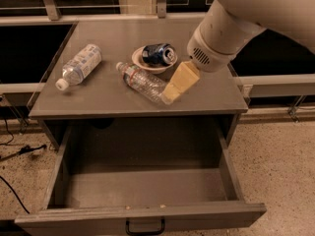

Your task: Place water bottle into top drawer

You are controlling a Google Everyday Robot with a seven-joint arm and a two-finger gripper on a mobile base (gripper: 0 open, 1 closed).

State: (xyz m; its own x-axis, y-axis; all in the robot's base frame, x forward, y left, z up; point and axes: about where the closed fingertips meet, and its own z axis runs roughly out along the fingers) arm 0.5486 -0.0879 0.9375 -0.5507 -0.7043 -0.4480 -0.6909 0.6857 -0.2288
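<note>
**Ana:** What is lying far off to the left of the gripper (171, 93)?

**Ben:** That is a bottle with a big white and blue label (78, 65). It is not ours. The water bottle (142, 81) is lying on its side just left of the gripper. Its bottom end is pointing at the gripper's tip, and its cap is pointing away.

**Ana:** Are they touching?

**Ben:** I cannot tell. I also cannot tell if the gripper is spread apart or pressed together.

**Ana:** How is the water bottle going to feel?

**Ben:** It is looking thin, clear and crinkly, so I am guessing light and squishy. It could go rolling away, too. I am thinking the ribbed middle is the best place to grab, gently.

**Ana:** What is sitting just behind the gripper?

**Ben:** A small bowl (139, 57) with a blue can (160, 54) in it, so things are getting tight there.

**Ana:** And the table?

**Ben:** The grey table top (98, 100) is looking flat and smooth. The top drawer (197, 215) is hanging wide open below the gripper, deep and roomy. A speckled floor (280, 151) is showing off to the right.
</note>
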